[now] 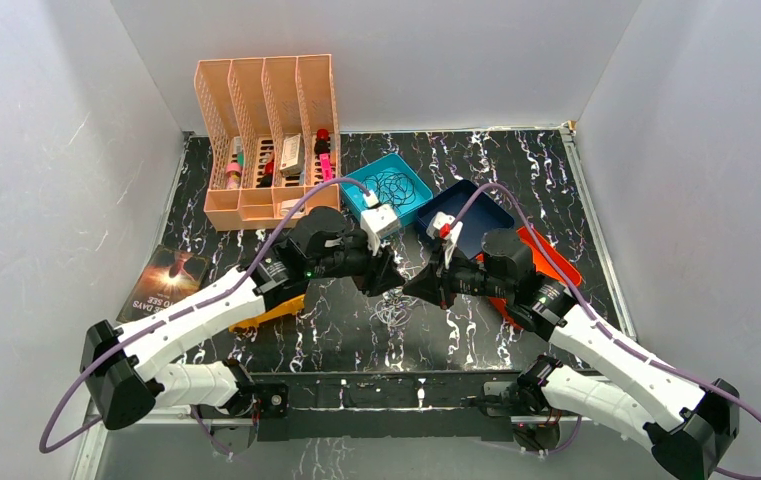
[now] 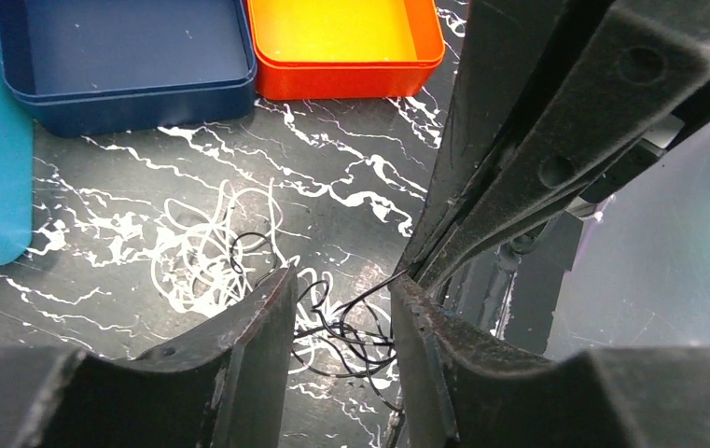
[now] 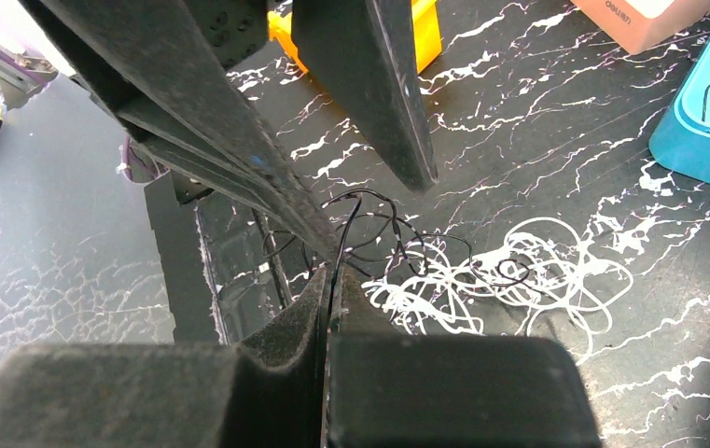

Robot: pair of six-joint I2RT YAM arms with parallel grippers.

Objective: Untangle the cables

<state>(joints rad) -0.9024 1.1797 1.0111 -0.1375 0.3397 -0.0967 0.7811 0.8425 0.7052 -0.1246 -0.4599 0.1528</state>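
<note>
The cables lie as a small tangle (image 1: pixel 396 312) on the marbled table between my two grippers. White loops (image 2: pixel 200 257) rest flat, and a black cable (image 2: pixel 355 329) rises out of them. In the right wrist view the white loops (image 3: pixel 528 271) lie to the right of the black cable (image 3: pixel 383 224). My right gripper (image 3: pixel 332 278) is shut on a strand of the black cable, holding it taut well above the table. My left gripper (image 2: pixel 341 303) is open, its fingers either side of the black loops without clamping them. Both grippers meet tip to tip, left (image 1: pixel 391 280) and right (image 1: pixel 419 287).
A teal tray (image 1: pixel 356 180) holding more black cable, a navy tray (image 1: pixel 476 200) and an orange tray (image 1: pixel 561 268) sit behind and right of the grippers. A peach desk organizer (image 1: pixel 266 140) stands at the back left. A book (image 1: pixel 161 280) and a yellow object (image 1: pixel 268 312) lie under the left arm.
</note>
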